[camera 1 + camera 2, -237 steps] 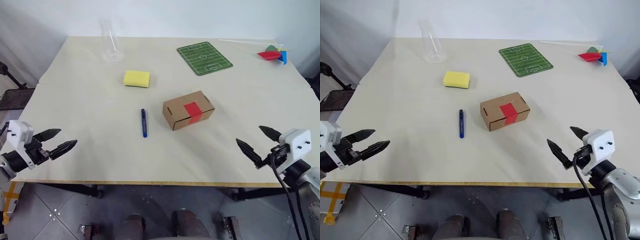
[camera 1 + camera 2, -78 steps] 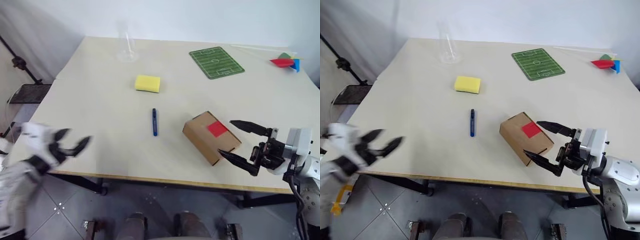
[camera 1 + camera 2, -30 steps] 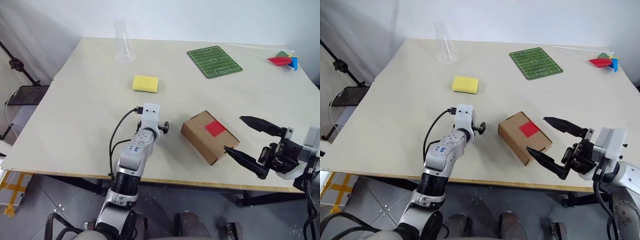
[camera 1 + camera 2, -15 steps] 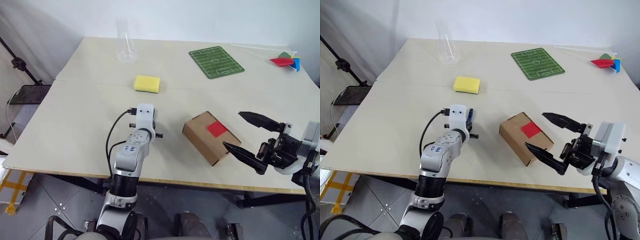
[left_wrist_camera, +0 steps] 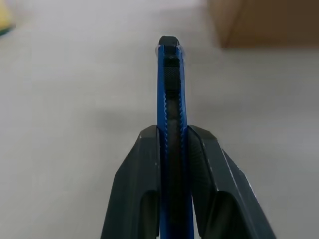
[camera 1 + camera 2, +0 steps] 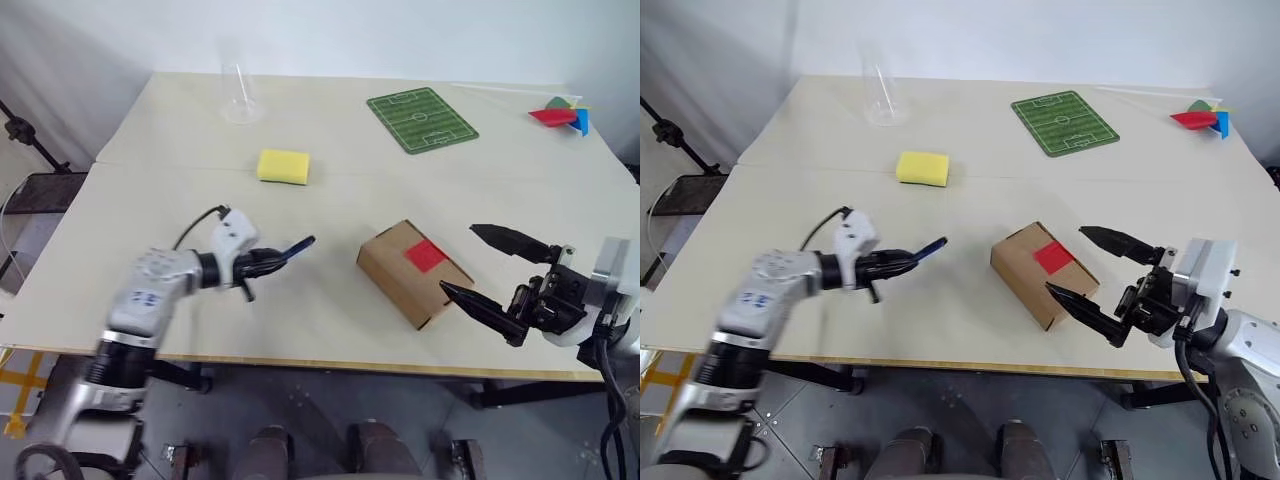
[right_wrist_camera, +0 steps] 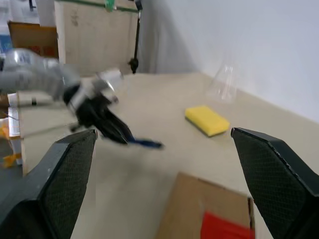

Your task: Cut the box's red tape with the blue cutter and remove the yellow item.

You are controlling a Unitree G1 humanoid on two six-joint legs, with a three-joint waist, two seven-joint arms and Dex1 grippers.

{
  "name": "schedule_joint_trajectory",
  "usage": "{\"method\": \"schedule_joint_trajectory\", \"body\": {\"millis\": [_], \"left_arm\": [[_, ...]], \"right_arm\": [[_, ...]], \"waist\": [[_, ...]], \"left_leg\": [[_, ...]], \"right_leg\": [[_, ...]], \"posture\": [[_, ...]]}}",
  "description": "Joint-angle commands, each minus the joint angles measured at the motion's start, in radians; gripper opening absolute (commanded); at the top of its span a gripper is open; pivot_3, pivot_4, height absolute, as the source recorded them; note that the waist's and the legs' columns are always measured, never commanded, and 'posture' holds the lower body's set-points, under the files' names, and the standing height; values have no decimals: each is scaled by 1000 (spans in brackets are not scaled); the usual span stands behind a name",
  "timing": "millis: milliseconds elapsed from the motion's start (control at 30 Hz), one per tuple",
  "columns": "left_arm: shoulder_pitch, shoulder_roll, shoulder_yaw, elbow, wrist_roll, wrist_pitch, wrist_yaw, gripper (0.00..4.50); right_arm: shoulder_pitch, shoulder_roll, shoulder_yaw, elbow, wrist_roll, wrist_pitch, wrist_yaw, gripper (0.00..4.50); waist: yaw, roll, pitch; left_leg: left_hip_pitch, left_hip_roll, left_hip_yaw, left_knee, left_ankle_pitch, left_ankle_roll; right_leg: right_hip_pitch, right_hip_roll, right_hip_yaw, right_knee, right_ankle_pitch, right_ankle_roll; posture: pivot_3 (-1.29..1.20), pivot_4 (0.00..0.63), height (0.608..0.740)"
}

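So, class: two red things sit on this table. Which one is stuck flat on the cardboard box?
The red tape, a flat rectangular patch on top of the box. The other, a red paper pinwheel, lies loose at the table's far right corner.

Two black fingers of the right gripper rose from the lower corners of the frame, spread wide apart. Between them, at the bottom centre, lay the box with the red tape on its top. At left of centre, the left gripper clamped the blue cutter above the table. A yellow sponge sat right of centre, a clear glass beyond it.
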Motion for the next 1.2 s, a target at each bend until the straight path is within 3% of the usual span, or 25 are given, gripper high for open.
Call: {"method": "schedule_joint_trajectory", "body": {"millis": [33,133,233,333,467,633,1200], "left_arm": [[1,52,-94,-13,10,-225,-256,444],[-7,-4,-206,-82,52,-212,-264,444],[-26,-65,-280,-109,135,-208,-212,444],[-39,-129,-347,-146,211,-134,-145,444],[-55,-242,-412,-204,274,140,-27,444],[-72,-288,-448,-221,295,223,16,444],[-87,-290,-463,-235,289,286,34,444]], "right_arm": [[35,-86,3,-83,-7,148,-99,4500],[133,-115,53,-186,3,168,-50,4500],[219,-112,71,-237,-2,172,-35,3918],[279,-98,105,-271,-21,196,-73,2923],[258,-95,255,-231,-242,144,-130,1591],[216,-77,356,-154,-389,95,-154,6],[131,-40,450,48,-541,-34,-87,6]], "waist": [[13,4,0],[29,4,0],[31,3,0],[24,2,0],[13,2,1],[17,2,0],[19,1,0]], "left_leg": [[0,-2,-1,0,-1,1],[-2,-2,-3,1,-1,4],[-6,-3,-4,1,-2,6],[-7,-3,-4,2,-3,7],[-6,-2,-2,3,-2,7],[-4,-2,-2,3,-1,6],[-3,-3,-2,4,-1,6]], "right_leg": [[1,-2,-1,-2,0,0],[3,-4,-2,-7,1,1],[1,-3,-2,-7,1,2],[1,-1,-2,-6,2,3],[1,0,0,-6,2,3],[1,1,1,-3,2,3],[2,0,1,-3,2,3]], "posture": [[0,150,740],[0,150,740],[0,150,740],[0,150,740],[0,150,740],[0,150,740],[0,150,740]]}}
